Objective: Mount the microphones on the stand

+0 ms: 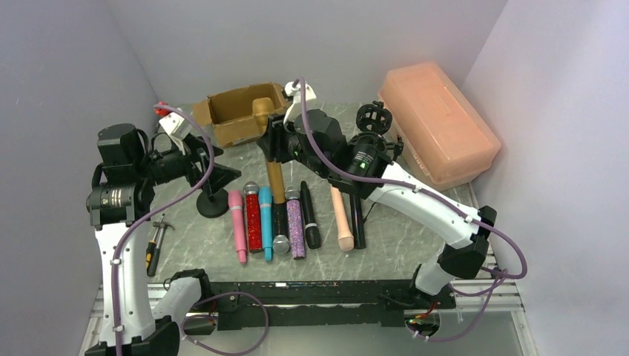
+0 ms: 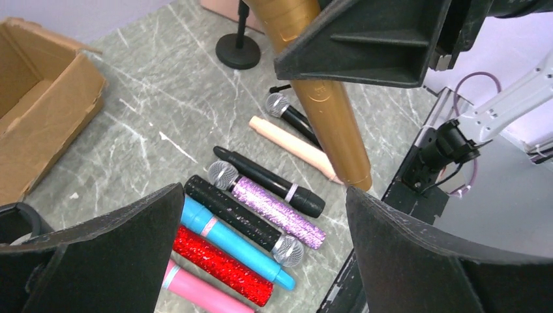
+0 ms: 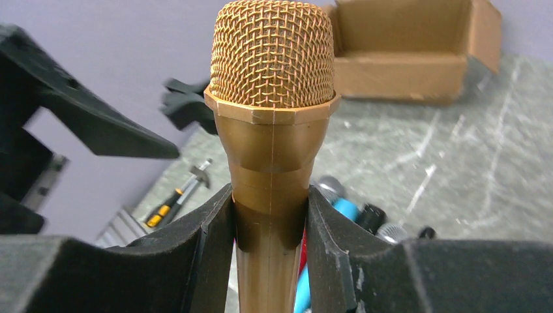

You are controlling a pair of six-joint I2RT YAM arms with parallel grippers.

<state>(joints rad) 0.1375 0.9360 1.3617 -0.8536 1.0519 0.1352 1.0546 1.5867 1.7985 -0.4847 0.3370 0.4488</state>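
Your gold microphone (image 3: 270, 130) is off the table (image 1: 404, 230), gripped just below its mesh head by your right gripper (image 3: 270, 218), whose jaws are closed tight on it. It hangs over the other microphones (image 1: 276, 219), which lie in a row. Your left gripper (image 2: 264, 192) gapes wide, holding nothing, near the handle's tail.

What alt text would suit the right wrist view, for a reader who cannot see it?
The black right gripper clamps a gold stick microphone just below its mesh head, upright in the centre. Behind lie an open brown cardboard box on the grey marbled table and a small yellow-and-black-handled hammer at left.
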